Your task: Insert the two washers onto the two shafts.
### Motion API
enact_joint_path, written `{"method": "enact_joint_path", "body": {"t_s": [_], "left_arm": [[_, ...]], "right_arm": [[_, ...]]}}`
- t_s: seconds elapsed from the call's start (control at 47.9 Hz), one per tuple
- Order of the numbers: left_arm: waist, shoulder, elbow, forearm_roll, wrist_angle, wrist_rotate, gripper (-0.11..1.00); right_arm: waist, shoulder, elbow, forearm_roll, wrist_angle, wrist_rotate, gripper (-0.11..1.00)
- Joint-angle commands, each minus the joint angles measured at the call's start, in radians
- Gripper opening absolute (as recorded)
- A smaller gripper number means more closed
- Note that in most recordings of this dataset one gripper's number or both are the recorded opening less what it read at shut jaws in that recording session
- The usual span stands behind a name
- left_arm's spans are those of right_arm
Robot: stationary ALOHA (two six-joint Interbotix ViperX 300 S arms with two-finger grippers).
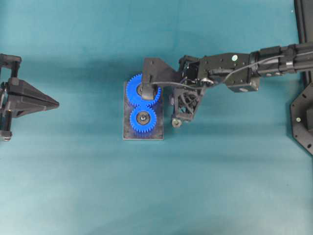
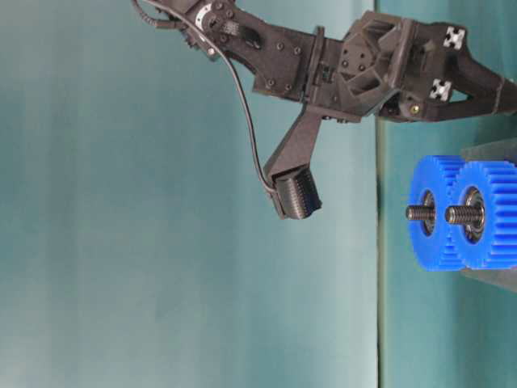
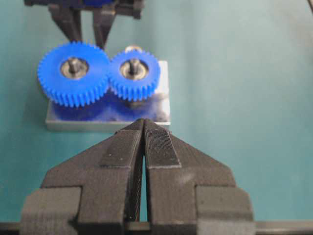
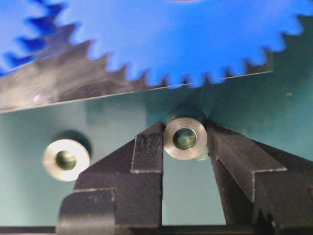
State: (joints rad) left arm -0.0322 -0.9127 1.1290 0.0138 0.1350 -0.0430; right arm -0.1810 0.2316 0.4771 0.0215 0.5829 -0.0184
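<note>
In the right wrist view the right gripper [image 4: 185, 139] has its jaws narrowed around a steel washer [image 4: 185, 138] that lies flat on the teal table [image 4: 274, 103]; both fingertips appear to touch the washer's rim, 1 on each side, though whether they already squeeze it cannot be told. A 2nd washer [image 4: 66, 160] lies on the table off to the side, apart from the jaws, just beside the edge of the grey base plate [image 4: 63, 85]. Above them hangs the toothed rim of a large blue gear [image 4: 186, 39]. The overhead view places the right gripper [image 1: 177, 121] low beside the plate, on the side facing its own arm, with 1 washer visible at its tip. There, 2 meshed blue gears sit on the plate, each with a threaded shaft [image 2: 462, 214] standing out of its hub, which the table-level view shows bare. The left gripper [image 3: 144, 128] is well apart at the left of the table, its jaws pressed together on nothing. No readable writing shows; black-and-white square markers [image 2: 453, 36] sit on the right arm's wrist.
</note>
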Motion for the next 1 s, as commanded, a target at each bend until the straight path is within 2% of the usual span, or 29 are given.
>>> {"method": "enact_joint_path", "body": {"t_s": [0.0, 0.25, 0.417, 0.668, 0.98], "left_arm": [[-0.002, -0.005, -0.011, 0.002, -0.005, -0.002, 0.01], [-0.002, -0.008, -0.017, 0.002, -0.005, -0.002, 0.01], [-0.002, -0.006, -0.015, 0.003, -0.006, -0.005, 0.01], [-0.002, -0.002, -0.014, 0.002, -0.006, -0.003, 0.01], [-0.002, -0.002, -0.017, 0.002, -0.005, -0.005, 0.01]], "right_arm": [[-0.014, -0.055, -0.032, -0.003, 0.015, 0.011, 0.32], [0.002, -0.14, -0.098, -0.003, 0.169, 0.009, 0.32], [0.032, -0.158, -0.178, -0.003, 0.229, 0.002, 0.32], [0.055, -0.11, -0.287, -0.006, 0.238, -0.012, 0.32], [0.057, -0.035, -0.36, -0.023, 0.244, -0.021, 0.32]]}}
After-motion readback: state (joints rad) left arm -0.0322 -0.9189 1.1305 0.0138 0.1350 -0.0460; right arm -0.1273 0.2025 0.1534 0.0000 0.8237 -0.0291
